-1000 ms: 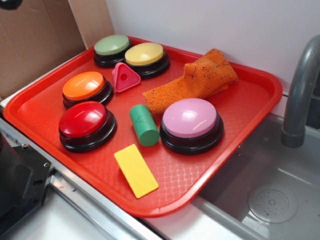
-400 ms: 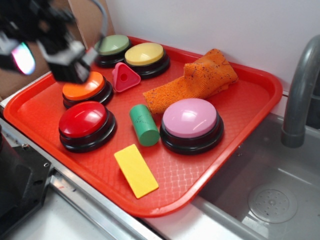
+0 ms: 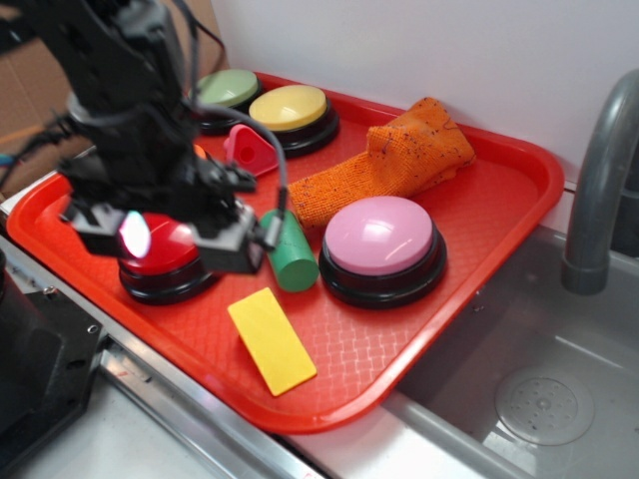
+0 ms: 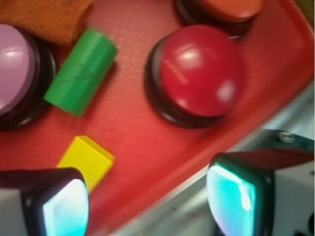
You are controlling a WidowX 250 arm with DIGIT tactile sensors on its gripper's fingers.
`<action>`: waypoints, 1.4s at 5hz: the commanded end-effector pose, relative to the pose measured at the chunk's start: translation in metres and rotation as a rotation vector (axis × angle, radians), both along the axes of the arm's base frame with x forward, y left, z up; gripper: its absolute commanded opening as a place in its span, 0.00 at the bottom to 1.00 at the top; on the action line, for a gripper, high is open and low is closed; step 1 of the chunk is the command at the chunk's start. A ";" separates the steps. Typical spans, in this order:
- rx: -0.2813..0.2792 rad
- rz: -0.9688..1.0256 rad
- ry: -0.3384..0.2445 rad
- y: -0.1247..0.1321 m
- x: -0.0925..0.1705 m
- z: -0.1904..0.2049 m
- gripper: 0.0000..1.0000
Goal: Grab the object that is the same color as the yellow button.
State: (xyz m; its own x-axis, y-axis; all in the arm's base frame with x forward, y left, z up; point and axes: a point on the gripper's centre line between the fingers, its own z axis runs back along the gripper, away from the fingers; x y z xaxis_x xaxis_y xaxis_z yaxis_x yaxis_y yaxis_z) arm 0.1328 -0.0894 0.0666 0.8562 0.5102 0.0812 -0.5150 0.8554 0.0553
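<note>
The flat yellow tile [image 3: 272,340] lies near the red tray's [image 3: 486,232] front edge, and it shows at the lower left in the wrist view [image 4: 88,160]. The yellow button [image 3: 290,108] stands at the back of the tray next to a pale green one [image 3: 228,90]. My gripper [image 3: 185,244] hangs over the red button [image 3: 160,261], to the left of and behind the tile. It is open in the wrist view [image 4: 147,201], with the tray's rim between its fingers. The left fingertip covers much of the tile.
A green cylinder [image 3: 292,254] lies between the red button and a pink button [image 3: 379,235]. An orange cloth [image 3: 399,160] and a pink triangular block [image 3: 245,150] sit further back. The arm hides most of the orange button [image 4: 229,7]. A sink [image 3: 539,399] and faucet [image 3: 599,190] are at the right.
The arm came into view at the back left, then swept forward and down from over the orange button to over the red button. Nothing on the tray has moved.
</note>
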 end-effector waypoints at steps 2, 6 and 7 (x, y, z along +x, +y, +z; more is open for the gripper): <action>-0.031 0.086 -0.069 -0.029 0.016 -0.029 1.00; -0.049 0.115 -0.117 -0.039 0.025 -0.041 1.00; -0.029 0.109 -0.117 -0.032 0.031 -0.048 1.00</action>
State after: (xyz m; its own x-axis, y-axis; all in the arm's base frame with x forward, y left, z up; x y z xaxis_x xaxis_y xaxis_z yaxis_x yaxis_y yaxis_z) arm 0.1540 -0.1230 0.0157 0.7866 0.5979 0.1545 -0.6030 0.7976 -0.0164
